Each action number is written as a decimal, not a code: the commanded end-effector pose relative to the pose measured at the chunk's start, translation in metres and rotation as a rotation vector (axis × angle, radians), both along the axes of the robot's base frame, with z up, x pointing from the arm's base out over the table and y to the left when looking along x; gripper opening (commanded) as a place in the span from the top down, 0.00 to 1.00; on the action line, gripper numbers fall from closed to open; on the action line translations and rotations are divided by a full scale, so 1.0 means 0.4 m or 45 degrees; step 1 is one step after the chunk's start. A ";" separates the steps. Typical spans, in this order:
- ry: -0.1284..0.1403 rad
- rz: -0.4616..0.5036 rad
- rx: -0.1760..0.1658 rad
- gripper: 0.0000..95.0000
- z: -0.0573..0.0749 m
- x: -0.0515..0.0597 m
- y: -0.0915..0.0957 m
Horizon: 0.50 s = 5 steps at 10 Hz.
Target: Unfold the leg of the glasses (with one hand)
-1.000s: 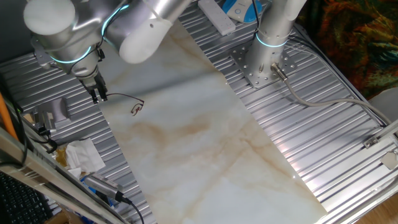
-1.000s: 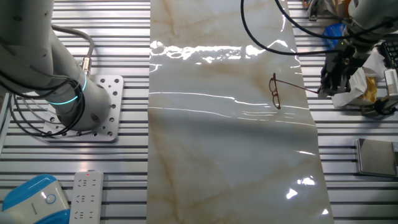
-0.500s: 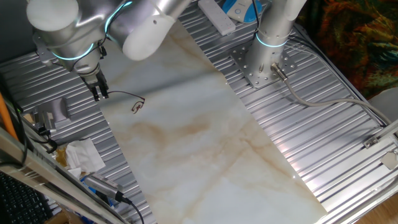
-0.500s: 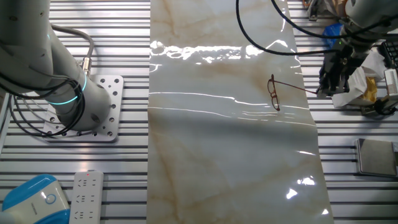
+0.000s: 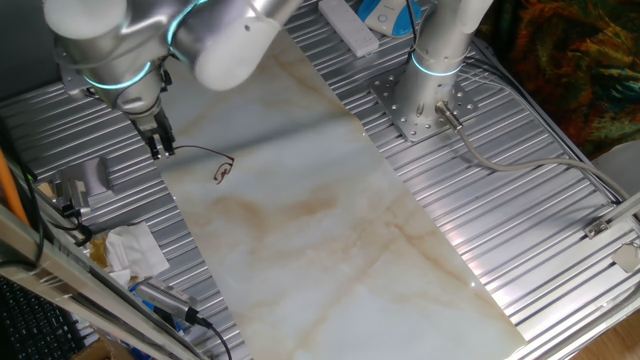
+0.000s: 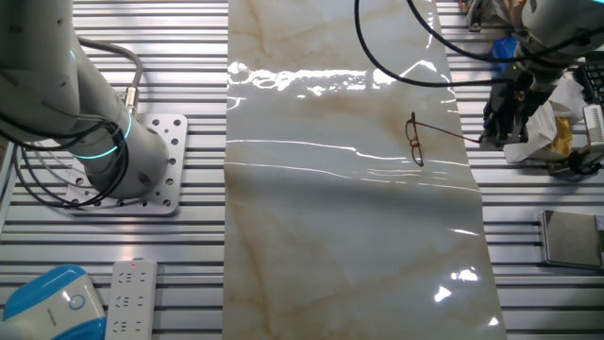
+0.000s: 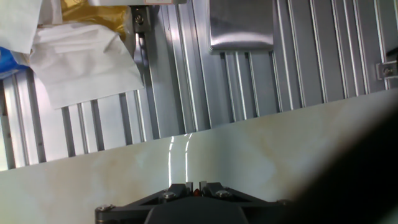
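The glasses (image 5: 221,171) are small, with a thin reddish-brown wire frame, and hang in the air above the left edge of the marble sheet (image 5: 330,220). One slim leg (image 5: 195,151) stretches out from the lenses toward my gripper (image 5: 160,150). The other fixed view shows the lenses (image 6: 415,140) hanging upright and the leg (image 6: 451,132) running right to the gripper (image 6: 490,134). In the hand view the fingertips (image 7: 195,186) are pressed together at the bottom edge with a small reddish piece between them. The gripper is shut on the tip of the leg.
Crumpled white tissue (image 5: 135,250) and a metal block (image 5: 95,175) lie on the ribbed table near the gripper. The tissue (image 6: 547,118) and a flat metal plate (image 6: 571,236) are to its right. The arm's base (image 5: 420,100) stands at the back.
The gripper has barely moved, still holding the leg tip. The lenses have barely moved either.
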State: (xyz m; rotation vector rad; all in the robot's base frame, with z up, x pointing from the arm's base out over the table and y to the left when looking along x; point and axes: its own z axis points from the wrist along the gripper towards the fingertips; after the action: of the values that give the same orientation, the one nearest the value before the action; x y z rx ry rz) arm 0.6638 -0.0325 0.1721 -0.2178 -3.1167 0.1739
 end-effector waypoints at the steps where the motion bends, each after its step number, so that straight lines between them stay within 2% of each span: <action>1: -0.002 0.014 0.022 1.00 -0.001 0.002 0.002; 5: 0.001 -0.012 0.063 1.00 -0.011 0.003 -0.001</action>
State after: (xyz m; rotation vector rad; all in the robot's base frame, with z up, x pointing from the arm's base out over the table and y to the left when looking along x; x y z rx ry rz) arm 0.6618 -0.0335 0.1672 -0.2326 -3.1175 0.0964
